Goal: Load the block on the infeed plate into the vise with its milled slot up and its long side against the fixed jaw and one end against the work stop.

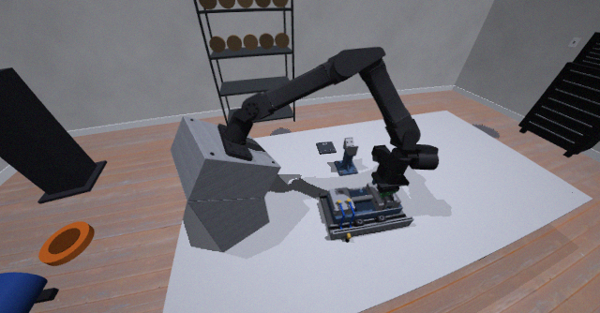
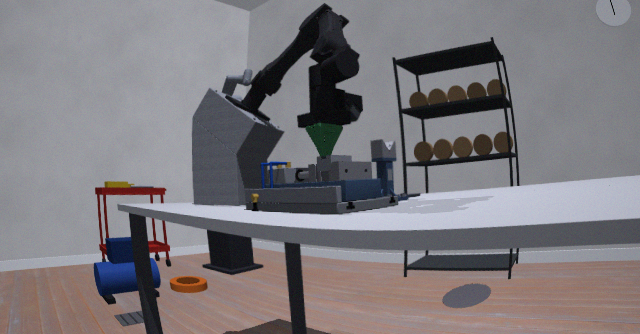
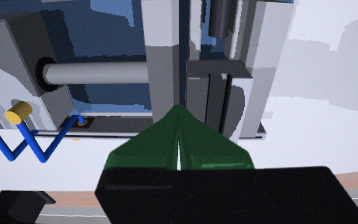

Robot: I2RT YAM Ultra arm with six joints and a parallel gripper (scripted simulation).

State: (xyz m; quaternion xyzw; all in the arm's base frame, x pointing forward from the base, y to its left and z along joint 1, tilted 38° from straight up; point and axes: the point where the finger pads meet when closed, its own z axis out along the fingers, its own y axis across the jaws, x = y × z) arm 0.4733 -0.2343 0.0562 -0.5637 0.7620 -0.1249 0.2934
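Pale, smooth tabletop (image 1: 262, 275) (image 2: 500, 229) under tapered green fingertips (image 2: 324, 136), pressed shut

A machine workshop, judging by the vise (image 1: 366, 226) (image 2: 295, 195) (image 3: 107, 50), red cart (image 2: 131, 191) and storage rack (image 1: 244, 10) (image 2: 455, 106).

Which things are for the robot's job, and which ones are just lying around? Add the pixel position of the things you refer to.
For the job:
- the pincer (image 2: 325, 155) (image 3: 178, 112)
- the vise (image 1: 341, 205) (image 2: 352, 170) (image 3: 162, 60)
- the V-block (image 1: 349, 147) (image 2: 383, 151)

Just around:
- the orange ring (image 1: 84, 238) (image 2: 188, 286)
- the red cart (image 2: 131, 191)
- the shelf rack with brown discs (image 1: 248, 9) (image 2: 445, 60)
- the wall clock (image 2: 613, 10)
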